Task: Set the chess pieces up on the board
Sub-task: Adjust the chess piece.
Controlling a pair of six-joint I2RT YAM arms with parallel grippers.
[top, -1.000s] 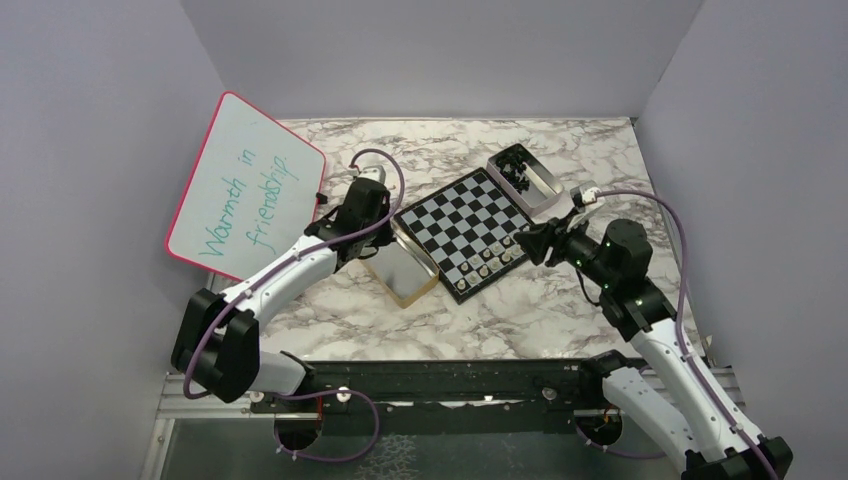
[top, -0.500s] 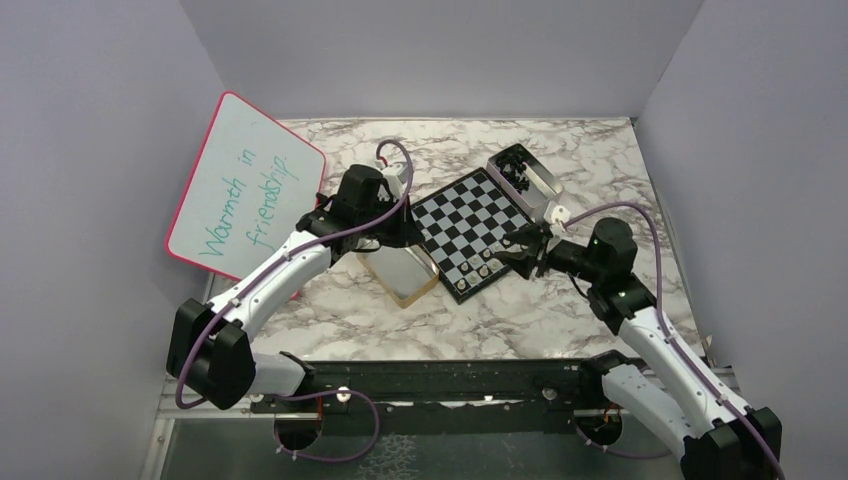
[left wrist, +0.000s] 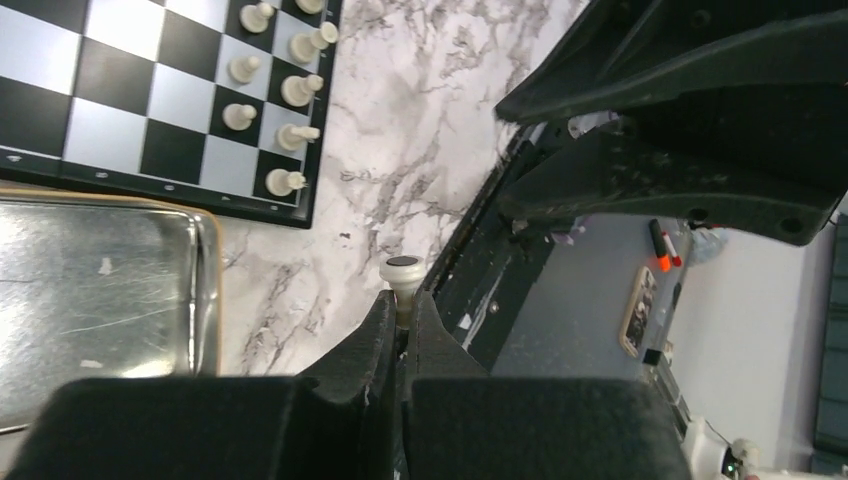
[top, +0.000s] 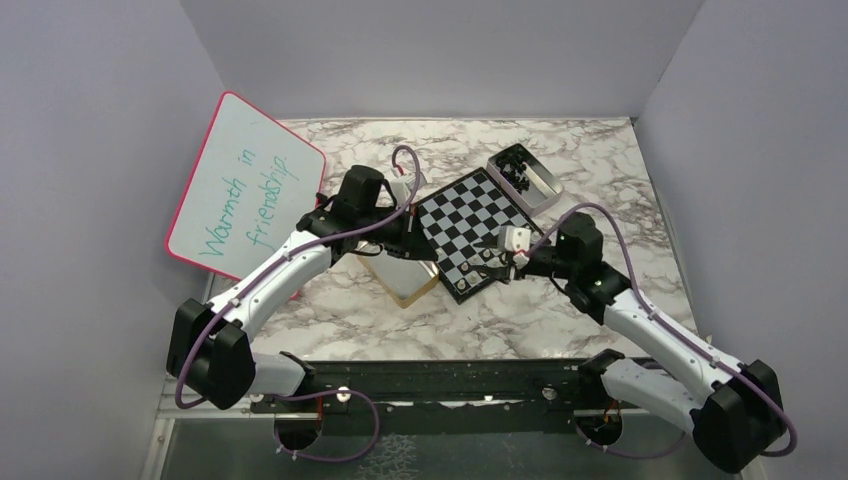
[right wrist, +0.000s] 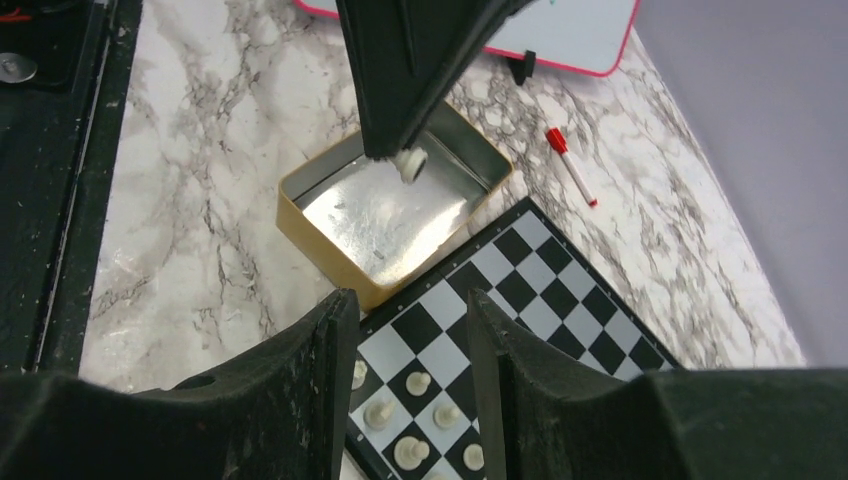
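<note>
Top external view: over the last second the right gripper (top: pixel 485 262) has swung in from the right of the chessboard (top: pixel 465 215) to hang above its near corner. The left gripper (left wrist: pixel 402 305) has turned from the far end of the gold tin (right wrist: pixel 310 235) to a spot over it.

The left wrist view shows what the overhead picture hides: the left gripper is pressed tight on one pale chess piece (left wrist: pixel 403 280), with its dark-based end sticking out past the fingertips. In the right wrist view that piece hangs above the gold tin's open, shiny inside, clear of the metal. The same view shows the right gripper's fingers spread with nothing between them, and a red marker (right wrist: pixel 570 165) lying on the bench (top: pixel 600 150) beyond the tin.

There are two tins. The gold one lies against the board's near-left edge. The silver tin (top: pixel 545 190), at the far-right edge, holds a heap of black pieces (top: pixel 515 170) too small to count. One pink-framed whiteboard (top: pixel 245 190) leans at far left. Pale pieces (left wrist: pixel 297 90) stand in two rows along the board's near-right edge, about eight in the left wrist view.
</note>
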